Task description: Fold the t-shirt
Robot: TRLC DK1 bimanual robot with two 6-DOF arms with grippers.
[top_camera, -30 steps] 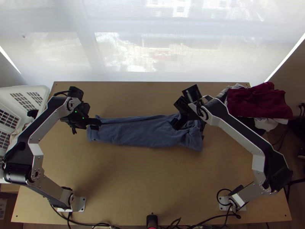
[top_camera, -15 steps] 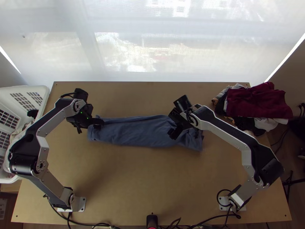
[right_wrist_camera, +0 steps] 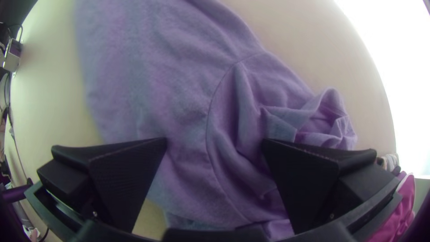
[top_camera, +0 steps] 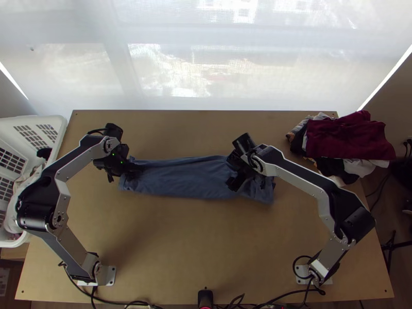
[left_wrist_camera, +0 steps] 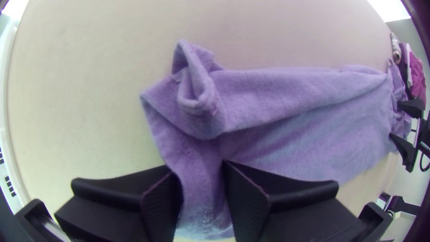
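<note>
t-shirt [top_camera: 185, 177], blue in the top view, lies on the counter [top_camera: 190, 247] as a long narrow strip, stretched between the two sets of jaws. the left gripper [top_camera: 135, 171] has its jaws over one end; the right gripper [top_camera: 248, 181] has its jaws over the other, where the cloth is more rumpled. past the left jaws, on the outer side, is a white basket [top_camera: 57, 123] with some cloth in it. past the right jaws is a pile of clothes, a dark red garment [top_camera: 355, 138] on top.

in the left wrist view, the left gripper [left_wrist_camera: 202, 166] has its jaws parted by a fairly narrow gap, with a band of the t-shirt's end in between. just ahead of these jaws a bit of fabric curls up into a small loop. the rest runs off toward the right gripper's jaws.

in the right wrist view, the right gripper [right_wrist_camera: 215, 143] has its jaws wide apart, the t-shirt spread across the gap. a curved seam [right_wrist_camera: 208, 116] runs between the jaws, and crumpled folds bunch up near one of them. i can't tell whether either jaw touches the fabric.
</note>
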